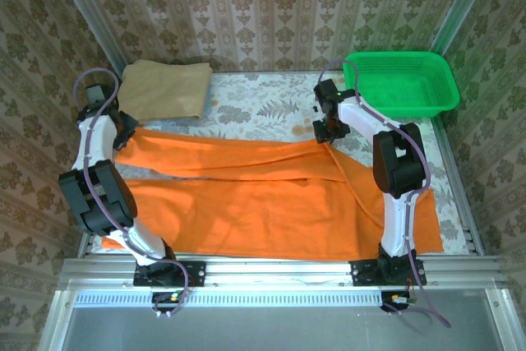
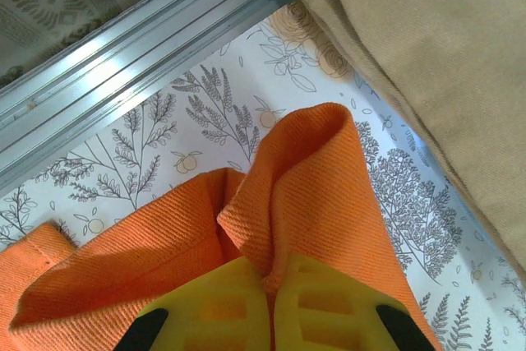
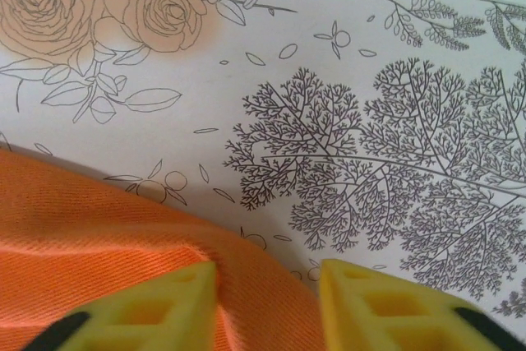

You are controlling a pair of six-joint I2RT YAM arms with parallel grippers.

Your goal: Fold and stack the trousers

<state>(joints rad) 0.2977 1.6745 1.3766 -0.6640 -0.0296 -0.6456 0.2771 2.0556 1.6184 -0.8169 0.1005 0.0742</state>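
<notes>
Damask-patterned walls close in the cell, and the table carries a floral print cloth.

Top view: I see the orange trousers spread flat across nearly the whole table. The two legs run to the left with a thin strip of tablecloth between them. A folded tan garment sits in the far left corner, just beyond the far leg. A green plastic basket sits in the far right corner, apart from the trousers. The left gripper is raised over the left end of the far leg. The right gripper is down at the trousers' far edge, right of centre and near the basket. From this height I cannot read either pair of jaws.

Left wrist view: the yellow fingers are pressed together on a ridge of orange cloth, which stands up in a fold between them. I log this gripper as clamped on the trousers. The tan garment lies at upper right, near the fold but not touching it. An aluminium frame rail crosses the upper left.

Right wrist view: the yellow fingers stand apart. The trousers' edge runs into the gap, so one finger is over orange cloth and the other over bare tablecloth. The cloth in the gap lies slack. I log this gripper as parted, straddling the edge.
</notes>
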